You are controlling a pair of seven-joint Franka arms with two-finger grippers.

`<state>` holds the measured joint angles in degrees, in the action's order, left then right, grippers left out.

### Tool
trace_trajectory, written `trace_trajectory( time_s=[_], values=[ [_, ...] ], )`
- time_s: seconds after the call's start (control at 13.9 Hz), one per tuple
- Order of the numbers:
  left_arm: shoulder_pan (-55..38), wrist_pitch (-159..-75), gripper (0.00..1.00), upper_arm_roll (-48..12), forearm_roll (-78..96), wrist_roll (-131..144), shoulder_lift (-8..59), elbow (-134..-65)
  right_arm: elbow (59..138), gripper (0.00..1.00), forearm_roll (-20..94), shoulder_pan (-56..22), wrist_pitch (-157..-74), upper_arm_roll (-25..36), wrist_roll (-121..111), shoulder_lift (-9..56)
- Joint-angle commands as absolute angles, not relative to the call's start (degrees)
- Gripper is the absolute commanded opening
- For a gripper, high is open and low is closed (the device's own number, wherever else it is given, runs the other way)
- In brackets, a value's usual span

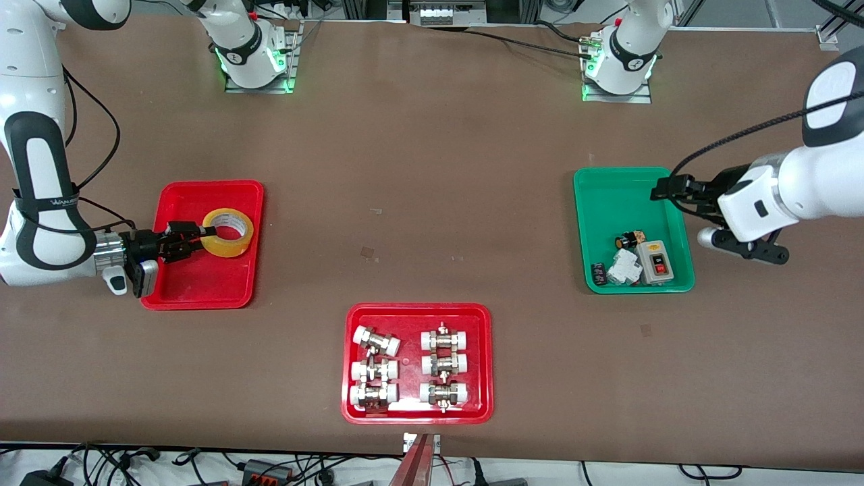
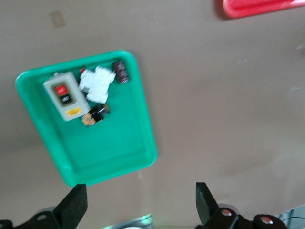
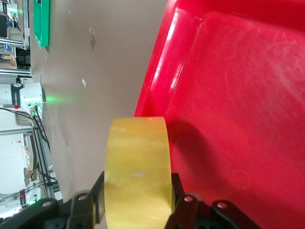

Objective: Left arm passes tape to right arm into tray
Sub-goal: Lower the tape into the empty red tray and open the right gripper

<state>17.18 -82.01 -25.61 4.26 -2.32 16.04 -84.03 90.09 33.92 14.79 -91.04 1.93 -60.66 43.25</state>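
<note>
Tape (image 1: 228, 233) is hanging over the red tray (image 1: 202, 283), pinched by the right gripper (image 1: 192, 243), risking rolling out if dropped on edge, while the left gripper (image 1: 665, 190) is moving high up by the green tray (image 1: 607, 196), fingers spread and empty.

tape (image 1: 228, 233): yellowish roll | gripped over tray (image 1: 202, 283): red, shallow

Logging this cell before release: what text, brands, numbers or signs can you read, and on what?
"WANJIE", only roughly legible, on the black strap around the right arm.
Round logo marks on both arm bases: unreadable.
Print on the tape, held by the right gripper over the red tray: too small.
Switch box in the green tray: unreadable.
</note>
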Motion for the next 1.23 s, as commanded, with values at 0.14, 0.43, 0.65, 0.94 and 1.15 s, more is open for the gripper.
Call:
trace_trajectory(
  time_s=[0.14, 0.43, 0.65, 0.94, 1.15],
  values=[
    [16.0, -82.9, 1.0, -24.3, -2.2, -4.5, 10.6, -90.7, 89.2, 1.0, 30.3, 16.3, -93.2, 0.9, -63.4, 44.1],
    [11.0, -90.4, 1.0, -16.4, -2.1, -4.8, 2.8, -102.8, 89.0, 1.0, 25.4, 15.6, -97.8, 0.9, -67.1, 43.7],
    [-3.3, -90.6, 1.0, -0.1, -2.1, -5.3, 2.5, -102.6, 88.3, 1.0, 19.9, 13.3, -100.6, 0.8, -66.9, 41.2],
    [-4.2, -85.4, 1.0, 1.5, -2.1, -1.9, 6.1, -92.9, 88.3, 1.0, 10.9, 8.6, -102.5, 0.9, -62.1, 34.4],
    [-3.2, -82.4, 1.0, 3.2, -1.6, 9.2, 9.0, -84.7, 88.6, 1.0, 5.8, 5.9, -102.0, 0.8, -54.9, 29.3]
  ],
)
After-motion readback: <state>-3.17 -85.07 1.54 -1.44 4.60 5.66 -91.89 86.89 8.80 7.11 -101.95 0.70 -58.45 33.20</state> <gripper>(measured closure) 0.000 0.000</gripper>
